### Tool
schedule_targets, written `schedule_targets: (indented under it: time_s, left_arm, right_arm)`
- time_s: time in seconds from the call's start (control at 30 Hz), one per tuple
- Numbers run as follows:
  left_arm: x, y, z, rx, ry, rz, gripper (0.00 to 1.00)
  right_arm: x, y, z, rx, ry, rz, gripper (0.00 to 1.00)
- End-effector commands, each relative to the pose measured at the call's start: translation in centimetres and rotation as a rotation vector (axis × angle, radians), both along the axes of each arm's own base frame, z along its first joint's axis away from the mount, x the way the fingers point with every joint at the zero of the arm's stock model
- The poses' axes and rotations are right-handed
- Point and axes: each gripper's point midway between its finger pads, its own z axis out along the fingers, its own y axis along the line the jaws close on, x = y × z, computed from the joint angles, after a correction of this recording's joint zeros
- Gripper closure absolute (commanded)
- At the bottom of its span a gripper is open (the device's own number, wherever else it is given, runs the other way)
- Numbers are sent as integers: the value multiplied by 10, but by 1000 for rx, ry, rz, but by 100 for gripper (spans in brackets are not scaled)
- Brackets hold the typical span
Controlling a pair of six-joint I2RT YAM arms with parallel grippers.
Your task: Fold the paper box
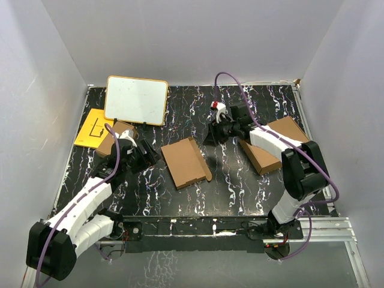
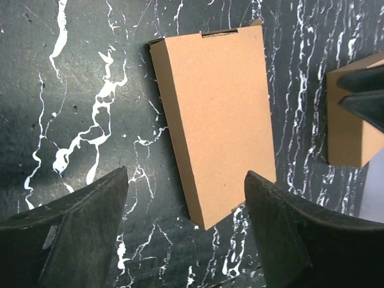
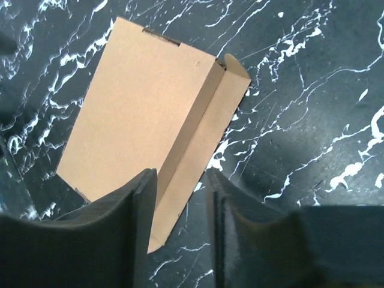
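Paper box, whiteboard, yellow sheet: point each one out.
paper box [image 1: 183, 162], top view, middle of its top panel.
whiteboard [image 1: 136, 99], top view, centre of white face.
yellow sheet [image 1: 87, 135], top view, bare left part.

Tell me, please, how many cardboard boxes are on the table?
3. The paper box lies mid-table; a second box sits right, partly under the right arm; a third box sits left beside the yellow sheet, partly behind the left arm.

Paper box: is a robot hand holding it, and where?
Nothing holds it. The paper box lies free; the left gripper and right gripper are open and empty.
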Motion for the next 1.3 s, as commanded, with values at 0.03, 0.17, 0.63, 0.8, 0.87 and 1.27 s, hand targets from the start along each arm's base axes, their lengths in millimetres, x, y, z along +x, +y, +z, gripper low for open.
schedule_targets:
  time_s: [0.03,0.17,0.63,0.8,0.87,1.27]
  left_arm:
    - [8,1,-12,44,22,-14,38]
    - [13,0,-31,96,82,-48,65]
    - [57,-37,-71,96,167,-207,76]
    - [77,-46,-74,110,168,-248,75]
    - [83,-48,-74,119,167,-259,74]
    - [74,-18,-25,230,2,-213,33]
  right_arm:
    - [-16,0,-24,-144,-106,127,78]
    - [-26,1,-45,-178,-50,167,87]
    - [-88,51,-63,-160,-22,448,89]
    - [-98,60,-53,-113,-44,519,82]
    - [-99,60,-51,-107,-53,531,80]
    - [-70,15,-1,-96,-288,450,73]
